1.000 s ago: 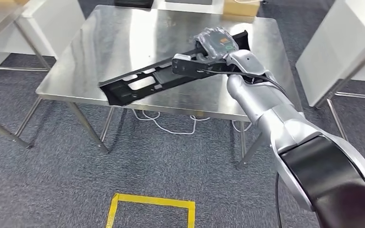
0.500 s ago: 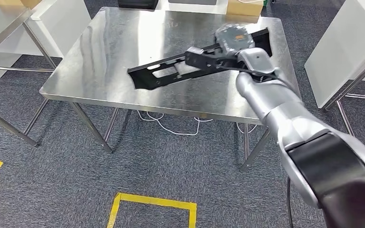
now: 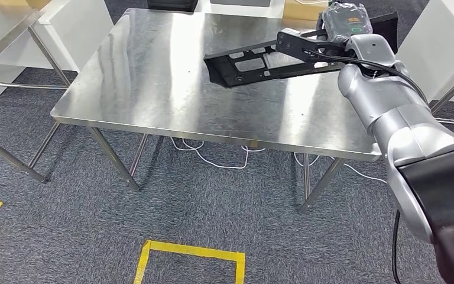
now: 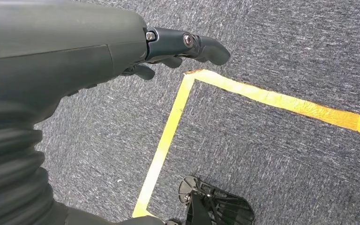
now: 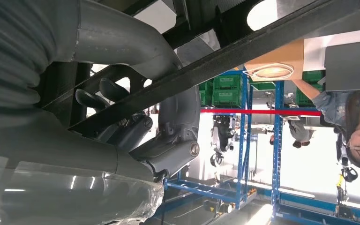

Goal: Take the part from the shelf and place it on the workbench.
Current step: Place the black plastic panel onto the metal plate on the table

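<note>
One part [image 3: 254, 62] gripped in right hand [image 3: 346, 21].

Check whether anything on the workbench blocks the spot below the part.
Nothing visible does. The right hand holds the black part above the workbench, whose steel top beneath it looks bare.

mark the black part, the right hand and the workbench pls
black part [image 3: 245, 64]: head view, on its slotted flat end.
right hand [image 3: 346, 21]: head view, on the back of the hand.
workbench [image 3: 153, 89]: head view, on bare steel top.
</note>
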You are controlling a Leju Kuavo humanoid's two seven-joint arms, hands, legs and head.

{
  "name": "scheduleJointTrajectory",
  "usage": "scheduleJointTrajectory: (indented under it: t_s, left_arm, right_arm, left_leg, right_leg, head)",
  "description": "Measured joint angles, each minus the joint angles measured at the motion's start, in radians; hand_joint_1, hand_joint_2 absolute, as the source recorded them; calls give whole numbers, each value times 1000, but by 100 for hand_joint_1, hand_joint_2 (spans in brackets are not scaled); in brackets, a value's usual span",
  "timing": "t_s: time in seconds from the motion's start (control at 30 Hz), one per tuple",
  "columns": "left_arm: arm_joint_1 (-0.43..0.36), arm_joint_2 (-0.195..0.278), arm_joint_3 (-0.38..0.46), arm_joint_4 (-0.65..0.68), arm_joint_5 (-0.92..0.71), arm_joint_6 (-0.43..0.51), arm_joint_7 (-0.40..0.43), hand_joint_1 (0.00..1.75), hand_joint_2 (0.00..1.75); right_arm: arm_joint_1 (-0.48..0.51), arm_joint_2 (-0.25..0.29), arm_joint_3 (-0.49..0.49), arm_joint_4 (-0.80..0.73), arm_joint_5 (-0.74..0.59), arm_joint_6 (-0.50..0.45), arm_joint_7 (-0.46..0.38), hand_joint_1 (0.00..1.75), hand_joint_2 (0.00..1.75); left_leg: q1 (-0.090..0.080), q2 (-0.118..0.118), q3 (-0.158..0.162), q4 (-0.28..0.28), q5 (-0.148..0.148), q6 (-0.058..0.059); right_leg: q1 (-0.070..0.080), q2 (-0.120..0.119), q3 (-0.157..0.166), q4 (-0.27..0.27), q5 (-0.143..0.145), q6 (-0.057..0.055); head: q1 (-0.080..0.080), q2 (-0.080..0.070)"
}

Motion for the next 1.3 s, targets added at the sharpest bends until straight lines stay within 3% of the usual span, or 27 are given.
scheduleJointTrajectory:
  t_s: [0.47,0.7,0.8,0.87,0.93,0.97,1.0,1.03,1.13,1.23,1.3]
  left_arm:
    - [0,1,0,0,-11,-19,-7,0,175]
    - [-1,13,2,0,-10,-10,-3,0,175]
    - [-1,16,4,0,-10,-6,-3,0,175]
    - [-2,16,6,-1,-10,-2,-3,0,175]
    - [-3,16,7,-1,-10,-1,-3,0,175]
    - [-4,16,7,-1,-10,-1,-3,0,175]
    - [-3,16,7,-1,-10,-1,-3,0,175]
    - [-3,16,7,-1,-10,-1,-3,0,175]
    - [-1,14,7,0,-10,-1,-3,0,175]
    - [-1,14,7,-1,-10,-1,-3,0,175]
    - [-2,15,8,-1,-10,-1,-3,0,175]
  right_arm:
    - [1,-40,-12,4,15,-3,37,175,175]
    - [35,-17,-20,4,22,-28,45,175,175]
    - [39,-6,-27,2,28,-28,50,175,175]
    - [39,-3,-31,2,29,-28,51,175,175]
    - [42,-3,-33,2,29,-28,51,175,175]
    - [46,-3,-34,3,29,-28,51,175,175]
    - [50,-3,-35,3,29,-28,51,175,175]
    - [53,-3,-35,3,30,-28,51,175,175]
    - [53,-2,-36,3,34,-28,51,175,175]
    - [52,-2,-36,3,34,-28,51,175,175]
    - [51,-1,-36,3,35,-28,51,175,175]
  left_leg:
    - [-3,0,-1,3,-1,3]
    - [-5,1,-4,11,-8,13]
    - [-1,4,12,-12,-1,28]
    - [4,5,28,-33,7,36]
    - [4,5,32,-35,7,38]
    - [4,5,32,-35,5,37]
    - [5,4,34,-34,3,34]
    - [6,3,35,-32,0,30]
    - [11,3,38,-25,-8,18]
    - [12,3,38,-24,-10,16]
    - [11,3,36,-17,-16,8]
  right_leg:
    - [-5,0,1,0,0,1]
    - [-10,2,2,-2,1,2]
    - [-6,2,-1,1,-4,8]
    - [-4,2,-35,70,-35,5]
    - [-8,1,-103,204,-86,1]
    - [-10,1,-134,258,-102,4]
    - [-14,1,-149,280,-102,11]
    - [-18,0,-143,261,-88,22]
    - [-29,-2,-76,119,-25,48]
    - [-31,-3,-64,94,-16,51]
    - [-31,-4,-37,46,-2,53]
  head:
    - [0,0]
    - [0,0]
    - [1,0]
    - [4,0]
    - [4,0]
    - [5,0]
    - [5,0]
    - [6,0]
    - [6,0]
    - [6,0]
    - [7,0]
